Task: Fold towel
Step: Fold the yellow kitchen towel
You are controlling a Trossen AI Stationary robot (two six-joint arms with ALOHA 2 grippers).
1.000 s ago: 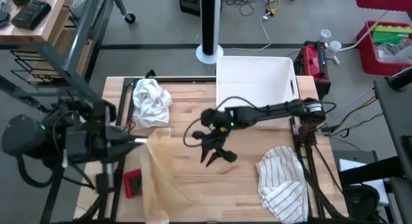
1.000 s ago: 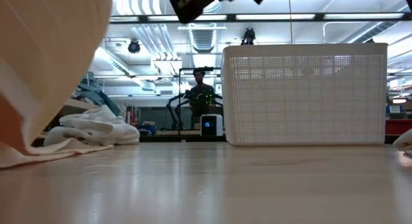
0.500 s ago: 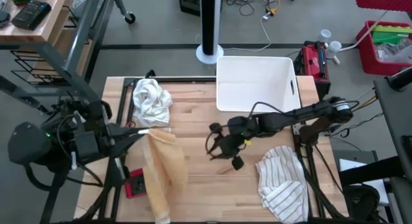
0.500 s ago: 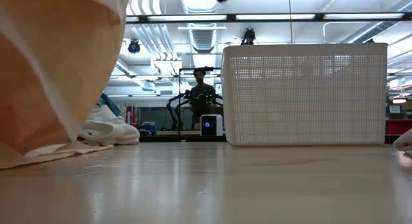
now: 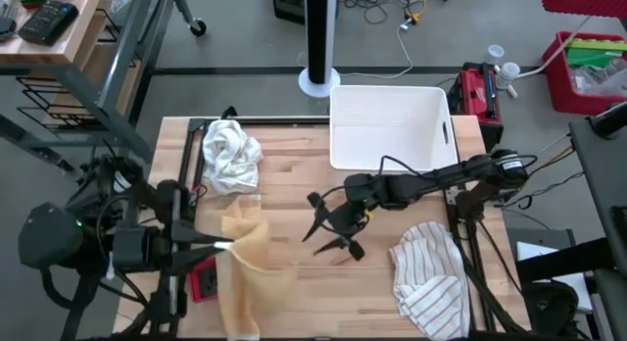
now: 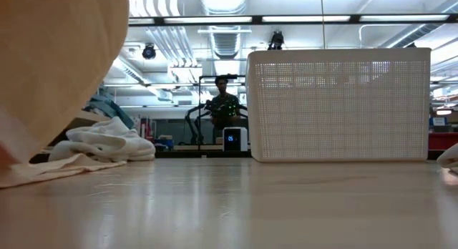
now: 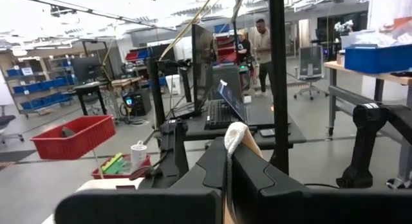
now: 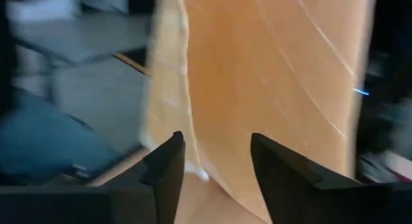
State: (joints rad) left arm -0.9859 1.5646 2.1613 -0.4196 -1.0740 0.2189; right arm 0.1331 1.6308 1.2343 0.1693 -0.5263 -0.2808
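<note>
A tan towel (image 5: 245, 277) hangs from my left gripper (image 5: 223, 246), which is shut on its top at the table's left. Its lower end (image 5: 240, 319) reaches the table near the front edge. In the low view the towel (image 6: 57, 63) fills the left side. My right gripper (image 5: 315, 226) stands open at mid-table and points toward the towel. In the right wrist view its gripper (image 8: 215, 147) has the towel (image 8: 270, 76) ahead of it, apart from the fingers. My left gripper pinches a bunched top corner (image 7: 235, 132) of the towel between its two fingers; a small tuft pokes out past the fingertips. The fingers lie level, coming from the table's left. The towel hangs slack below them, its lower end on the table.
A crumpled white cloth (image 5: 230, 155) lies at the back left, a white basket (image 5: 390, 125) at the back, and a striped towel (image 5: 426, 272) at the right. A small red thing (image 5: 203, 277) lies by the left edge. Bare wood (image 5: 333, 292) lies between the towels.
My left gripper has moved toward the table's near edge and a little down, keeping hold of the towel. The towel's top has gone with it, and the cloth now hangs more bunched. My right gripper has tipped up toward level and turned to face the towel.
</note>
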